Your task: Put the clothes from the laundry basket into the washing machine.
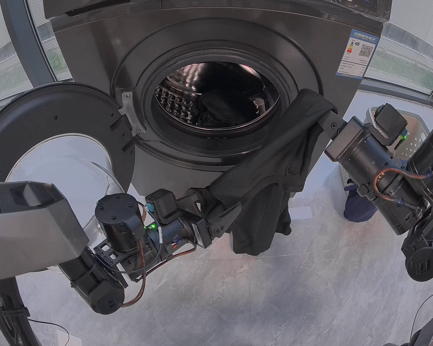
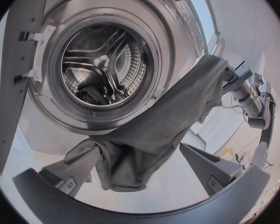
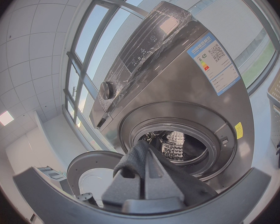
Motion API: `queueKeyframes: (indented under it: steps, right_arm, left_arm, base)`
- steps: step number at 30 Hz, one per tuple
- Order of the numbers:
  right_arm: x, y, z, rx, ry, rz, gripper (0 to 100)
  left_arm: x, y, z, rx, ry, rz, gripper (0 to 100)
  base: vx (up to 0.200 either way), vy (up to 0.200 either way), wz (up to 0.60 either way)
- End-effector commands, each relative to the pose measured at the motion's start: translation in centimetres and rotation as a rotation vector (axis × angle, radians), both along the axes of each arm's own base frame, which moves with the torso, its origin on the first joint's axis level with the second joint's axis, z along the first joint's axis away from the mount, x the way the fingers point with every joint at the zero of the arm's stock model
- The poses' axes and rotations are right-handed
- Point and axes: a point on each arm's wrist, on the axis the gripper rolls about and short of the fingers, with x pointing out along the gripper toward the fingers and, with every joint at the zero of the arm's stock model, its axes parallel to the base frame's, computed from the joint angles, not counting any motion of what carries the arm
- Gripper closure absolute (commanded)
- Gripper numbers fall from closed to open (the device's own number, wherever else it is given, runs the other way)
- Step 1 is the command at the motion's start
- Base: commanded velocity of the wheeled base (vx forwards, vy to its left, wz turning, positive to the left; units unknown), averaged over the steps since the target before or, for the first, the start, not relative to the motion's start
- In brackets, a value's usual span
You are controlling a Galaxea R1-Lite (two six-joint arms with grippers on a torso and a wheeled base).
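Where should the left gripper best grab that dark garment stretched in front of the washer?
Probably the bunched corner of the dark garment that lies draped over one of the left gripper's open fingers, coming in from the robot's left and low. The right gripper pinches the opposite end, so the cloth runs taut between them, while the rest hangs slack below.

At three o'clock the right arm hides most of the laundry basket; the black garment covers one finger of the left gripper.
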Motion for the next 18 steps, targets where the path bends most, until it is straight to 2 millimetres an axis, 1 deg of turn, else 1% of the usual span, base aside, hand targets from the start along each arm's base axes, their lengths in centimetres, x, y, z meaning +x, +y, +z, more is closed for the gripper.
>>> queueKeyframes:
  steps: [1, 5, 10, 12, 18]
  right_arm:
    - [0.5, 0.9, -0.2, 0.004, 0.009, -0.002, 100]
    - [0.9, 1.2, -0.5, 0.007, 0.019, -0.02, 100]
    - [0.8, 1.4, -0.4, 0.009, 0.017, -0.014, 100]
    - [0.7, 1.5, -0.3, 0.011, 0.016, -0.012, 100]
    - [0.9, 1.5, -0.5, 0.008, 0.02, -0.014, 100]
  left_arm:
    - [1.2, -0.3, -2.6, 0.037, 0.052, 0.002, 0]
    - [1.2, -0.4, -2.8, 0.041, 0.053, 0.001, 0]
    - [1.3, -0.5, -3.3, 0.077, 0.036, -0.002, 0]
    - [1.4, -0.6, -4.0, 0.107, 0.033, -0.002, 0]
    - [1.6, -1.1, -4.4, 0.121, 0.024, -0.01, 0]
  base:
    - [0.0, 0.0, 0.0]
    - [0.0, 0.0, 0.0]
    - [0.0, 0.0, 0.0]
    - [0.0, 0.0, 0.0]
    - [0.0, 0.0, 0.0]
